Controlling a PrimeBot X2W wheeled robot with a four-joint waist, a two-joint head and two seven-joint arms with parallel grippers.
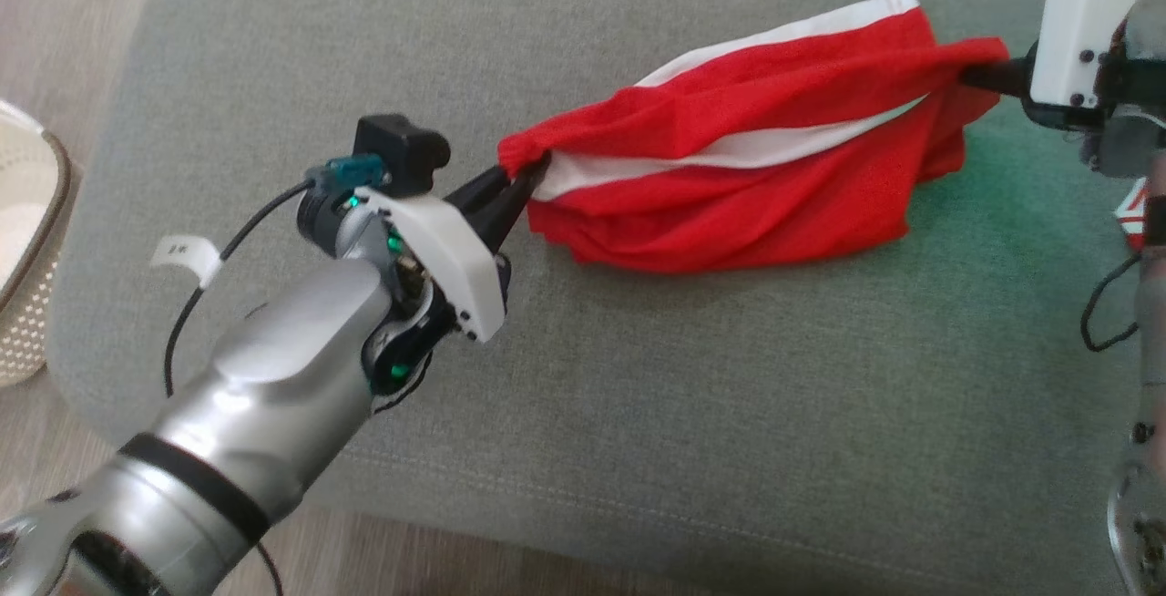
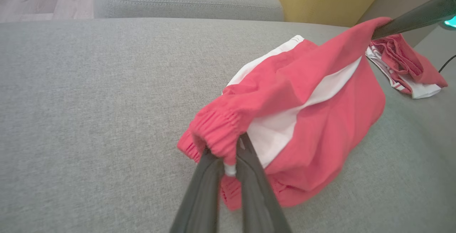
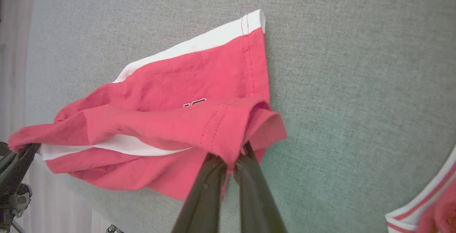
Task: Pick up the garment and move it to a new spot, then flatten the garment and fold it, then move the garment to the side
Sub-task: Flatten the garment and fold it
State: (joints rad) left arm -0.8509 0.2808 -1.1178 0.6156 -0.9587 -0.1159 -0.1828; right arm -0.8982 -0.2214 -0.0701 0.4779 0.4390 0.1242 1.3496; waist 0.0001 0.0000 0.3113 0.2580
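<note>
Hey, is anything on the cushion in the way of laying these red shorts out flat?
Nothing visible. The left claw and right claw are both shut on the shorts, with bare grey cushion beneath and nearer the robot. A second red-and-white garment lies beyond the right claw, apart from the shorts.

Home living room: grey sofa (image 1: 638, 377), wood floor (image 1: 55, 22), basket (image 1: 23, 323).

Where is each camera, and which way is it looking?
Head view: on the head, looking down at the red garment on the grey cushion; both arms show.
Left wrist view: on that wrist, looking along the left gripper, shut on the waistband.
Right wrist view: on that wrist, looking along the right gripper, shut on a hem.
All share the pinched red garment.
</note>
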